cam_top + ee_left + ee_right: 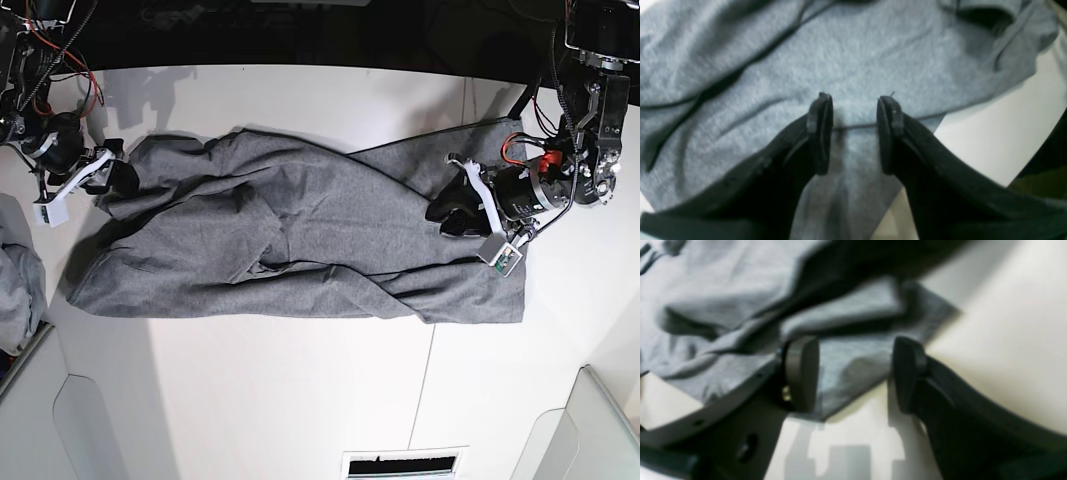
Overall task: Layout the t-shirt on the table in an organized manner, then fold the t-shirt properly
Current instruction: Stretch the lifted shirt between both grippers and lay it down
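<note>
The dark-grey t-shirt (300,240) lies rumpled lengthwise across the white table (300,400), its folds overlapping in the middle. At the shirt's right end my left gripper (447,212) is well above the cloth. In the left wrist view that gripper (855,98) is open, and the t-shirt (873,50) with a hem line passes beneath the gap. My right gripper (112,178) is at the shirt's upper left end. Seen from the right wrist, this gripper (855,341) is open and straddles a cloth corner (846,373) lying on the table (1007,340).
A paler grey cloth bundle (15,280) sits at the left edge. Light grey bins stand at the front left (40,420) and front right (590,430). A dark slot (400,466) is at the table's front edge. Cables hang by both arms.
</note>
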`<state>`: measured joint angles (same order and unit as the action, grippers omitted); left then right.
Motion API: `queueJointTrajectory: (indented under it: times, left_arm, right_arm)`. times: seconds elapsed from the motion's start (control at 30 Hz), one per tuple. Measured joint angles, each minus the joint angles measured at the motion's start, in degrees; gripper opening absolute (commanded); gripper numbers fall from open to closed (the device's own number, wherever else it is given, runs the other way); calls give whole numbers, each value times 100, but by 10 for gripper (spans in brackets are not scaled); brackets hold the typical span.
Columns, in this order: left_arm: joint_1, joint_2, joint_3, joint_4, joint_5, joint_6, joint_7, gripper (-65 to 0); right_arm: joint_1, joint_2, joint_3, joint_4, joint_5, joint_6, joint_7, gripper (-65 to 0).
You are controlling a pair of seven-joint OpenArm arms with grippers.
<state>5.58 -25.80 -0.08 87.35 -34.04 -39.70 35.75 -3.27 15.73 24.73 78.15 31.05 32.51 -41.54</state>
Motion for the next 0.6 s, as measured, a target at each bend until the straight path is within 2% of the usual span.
queueJointTrajectory:
  times: [0.1, 0.2, 0.3, 0.4, 0.47, 0.57, 0.6]
  left_arm:
    - [201, -168, -229, 0, 0, 0, -92, -403]
    - [284, -168, -590, -4, -173, 7, -111, -404]
    - [262, -166, -774, -4, -509, 4, -173, -406]
    - [289, -120, -765, -2, -428, 4, -164, -433]
    - [315, -68, -763, -4, -260, 7, -149, -500]
    - [326, 2, -761, -4, -44, 4, -382, -646]
    - [323, 24, -761, -4, -2, 4, -544, -650]
  right_arm:
    - [28, -26, -9, 0, 42, -2, 39, -310]
    - [17, -52, -22, 0, 103, 2, 35, -310]
    - [11, -46, -22, 0, 446, 0, 39, -310]
    - [11, -37, -22, 0, 525, 0, 37, -320]
    - [11, -50, -57, 0, 535, 0, 42, -397]
    - [13, -48, -221, 0, 531, 0, 39, -579]
    - [13, -48, -280, 0, 529, 0, 39, -644]
